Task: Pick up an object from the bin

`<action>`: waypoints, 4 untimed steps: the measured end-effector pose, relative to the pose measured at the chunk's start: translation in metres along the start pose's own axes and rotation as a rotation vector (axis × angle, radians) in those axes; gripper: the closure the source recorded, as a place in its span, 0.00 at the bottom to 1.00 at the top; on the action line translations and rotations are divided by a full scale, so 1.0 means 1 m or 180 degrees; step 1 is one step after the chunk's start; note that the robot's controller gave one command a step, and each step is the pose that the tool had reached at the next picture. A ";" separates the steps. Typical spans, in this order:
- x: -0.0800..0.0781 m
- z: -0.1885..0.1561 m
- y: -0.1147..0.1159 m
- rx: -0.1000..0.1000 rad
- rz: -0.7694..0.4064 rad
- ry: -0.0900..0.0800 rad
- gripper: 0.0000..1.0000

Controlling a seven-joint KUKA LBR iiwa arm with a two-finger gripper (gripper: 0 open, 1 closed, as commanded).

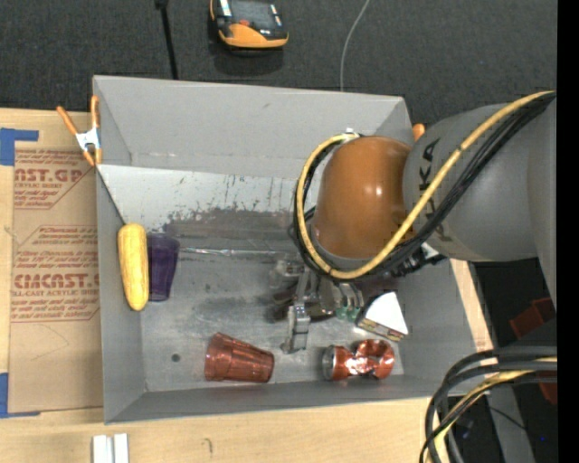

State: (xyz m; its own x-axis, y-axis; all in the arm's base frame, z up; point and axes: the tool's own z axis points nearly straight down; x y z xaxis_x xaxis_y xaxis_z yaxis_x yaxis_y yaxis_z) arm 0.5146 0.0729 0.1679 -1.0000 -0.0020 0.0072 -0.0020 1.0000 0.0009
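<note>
Crushed red can (359, 362), ribbed cup (238, 359) — metal bin (253, 122)

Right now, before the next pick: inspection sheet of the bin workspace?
Surface: grey metal bin, floor scuffed.
Job's things: yellow corn-like piece at left wall beside purple cup; copper-red cup on its side by lower wall; crushed red can lower right; white wedge-shaped box right, partly under arm.
Clutter: nothing seen.
Gripper: gripper low mid-bin, between copper-red cup and crushed red can; nothing seen held.
Cables: yellow and black cables looped round arm's orange cover.
Surroundings: orange-and-black device beyond far rim.
</note>
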 end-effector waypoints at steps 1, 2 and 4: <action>-0.002 -0.004 0.000 -0.0002 0.0003 -0.0024 0.00; -0.014 0.045 -0.035 0.0000 -0.0114 -0.0050 0.00; -0.048 0.088 -0.056 0.0000 -0.0124 -0.0029 1.00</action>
State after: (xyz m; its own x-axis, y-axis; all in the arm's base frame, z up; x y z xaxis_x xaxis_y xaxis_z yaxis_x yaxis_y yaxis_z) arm 0.5622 0.0166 0.0800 -0.9992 -0.0410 -0.0020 -0.0410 0.9992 0.0012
